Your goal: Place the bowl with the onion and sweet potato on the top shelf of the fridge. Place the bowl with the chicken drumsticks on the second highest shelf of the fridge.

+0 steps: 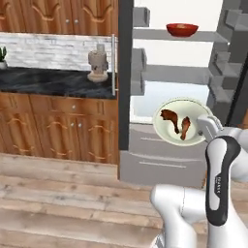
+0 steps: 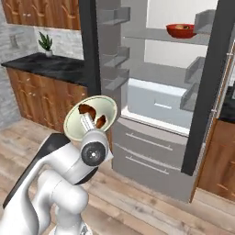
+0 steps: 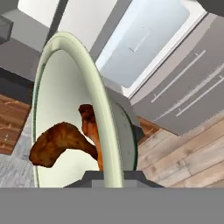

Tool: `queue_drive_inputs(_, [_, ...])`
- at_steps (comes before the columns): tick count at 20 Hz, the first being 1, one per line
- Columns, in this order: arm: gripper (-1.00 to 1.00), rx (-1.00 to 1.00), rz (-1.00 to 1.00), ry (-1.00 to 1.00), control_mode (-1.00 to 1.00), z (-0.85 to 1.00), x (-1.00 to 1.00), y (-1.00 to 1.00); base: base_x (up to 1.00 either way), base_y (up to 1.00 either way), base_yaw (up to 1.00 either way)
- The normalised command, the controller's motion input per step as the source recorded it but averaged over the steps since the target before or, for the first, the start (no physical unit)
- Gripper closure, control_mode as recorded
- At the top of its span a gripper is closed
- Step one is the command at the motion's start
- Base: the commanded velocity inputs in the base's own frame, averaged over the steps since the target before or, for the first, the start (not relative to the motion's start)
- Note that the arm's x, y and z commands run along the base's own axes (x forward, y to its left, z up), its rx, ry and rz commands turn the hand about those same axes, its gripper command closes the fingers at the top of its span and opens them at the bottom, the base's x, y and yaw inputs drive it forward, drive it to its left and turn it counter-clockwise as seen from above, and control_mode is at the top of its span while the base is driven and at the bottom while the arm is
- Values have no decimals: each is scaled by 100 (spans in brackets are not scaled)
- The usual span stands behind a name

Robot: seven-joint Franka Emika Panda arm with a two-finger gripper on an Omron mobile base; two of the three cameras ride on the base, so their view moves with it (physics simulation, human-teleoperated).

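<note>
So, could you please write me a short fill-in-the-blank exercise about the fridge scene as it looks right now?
1. The red bowl sits on the ____ shelf of the open dark grey fridge.
2. The pale cream bowl gripped at its rim holds two reddish-brown chicken ____.
3. The gripper has its jaws ____ on the cream bowl's rim.
4. The small potted plant stands on the black ____.

Missing words: top; drumsticks; shut; counter

A black stone counter (image 1: 53, 81) tops brown wooden base cabinets (image 1: 58, 126). Above the counter runs a pale brick backsplash (image 1: 48, 51), with wooden wall cabinets (image 1: 58, 15) higher up. On it stand 1 beige coffee machine and 1 potted plant (image 2: 46, 43). Below lies a wood plank floor (image 1: 63, 203).
</note>
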Motion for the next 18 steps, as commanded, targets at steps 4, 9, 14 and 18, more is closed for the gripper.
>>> queue_drive_inputs(4, [100, 0, 0, 0, 100, 0, 0, 0, 75, 17, -69])
queue_drive_inputs(9, [100, 0, 0, 0, 100, 0, 0, 0, 100, 19, -33])
queue_drive_inputs(14, [100, 0, 0, 0, 100, 0, 0, 0, 100, 3, -7])
queue_drive_inputs(18, [100, 0, 0, 0, 100, 0, 0, 0, 99, 29, -5])
